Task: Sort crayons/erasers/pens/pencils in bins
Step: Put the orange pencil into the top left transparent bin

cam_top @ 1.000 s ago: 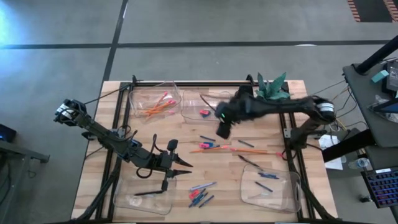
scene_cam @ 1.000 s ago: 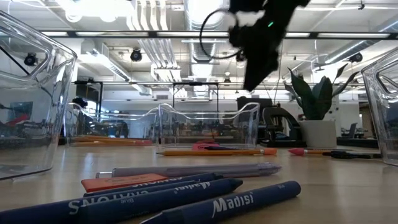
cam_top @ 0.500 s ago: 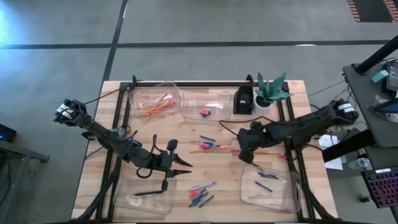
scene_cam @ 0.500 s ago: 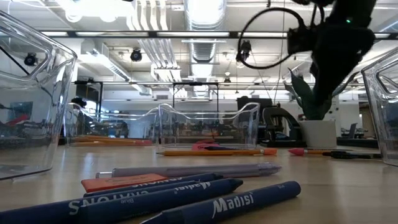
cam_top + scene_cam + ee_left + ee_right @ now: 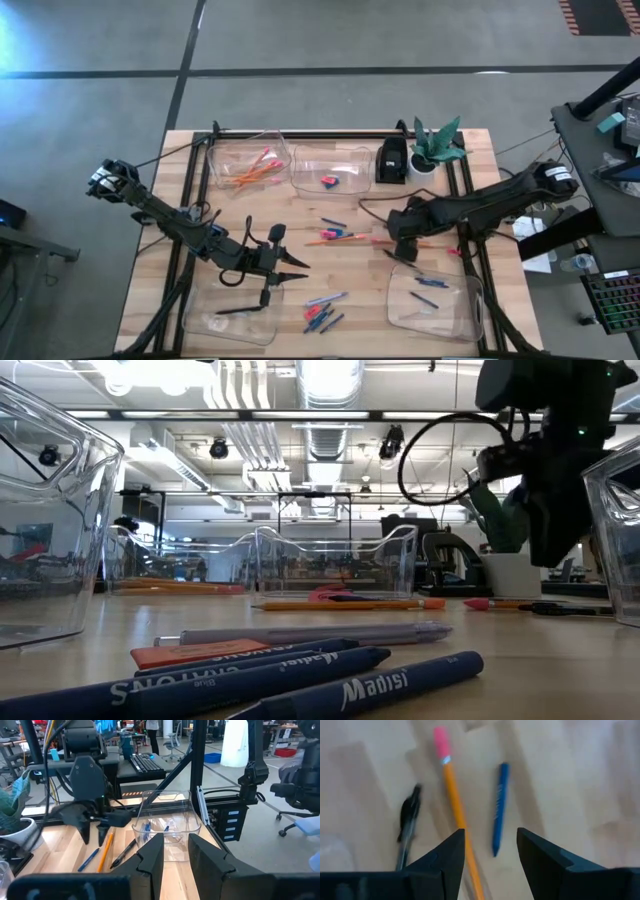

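My right gripper (image 5: 490, 854) is open and points steeply down over the table's right middle (image 5: 398, 240). Below it, all flat on the wood, lie an orange pencil (image 5: 454, 815) with a pink end, a blue crayon (image 5: 500, 810) and a black pen (image 5: 407, 825). The pencil runs under its left finger, and the fingers touch nothing. My left gripper (image 5: 293, 268) waits level over the near left, open, with nothing between its fingers (image 5: 175, 855). Four clear bins stand on the table: one holds pencils (image 5: 250, 162), one an eraser (image 5: 330, 172), one a pen (image 5: 235, 312) and one crayons (image 5: 435, 298).
More pencils and crayons lie mid-table (image 5: 338, 235), and a cluster of crayons, erasers and a pen lies at the near middle (image 5: 322, 312). A small black box (image 5: 391, 160) and a potted plant (image 5: 436, 145) stand at the far right. Black frame rails run along both sides.
My right gripper has swung from beside the far middle bin toward the table's near right and come down. It has tipped more steeply and now hangs low over the pencil, pen and crayon. Its fingers have stayed open.
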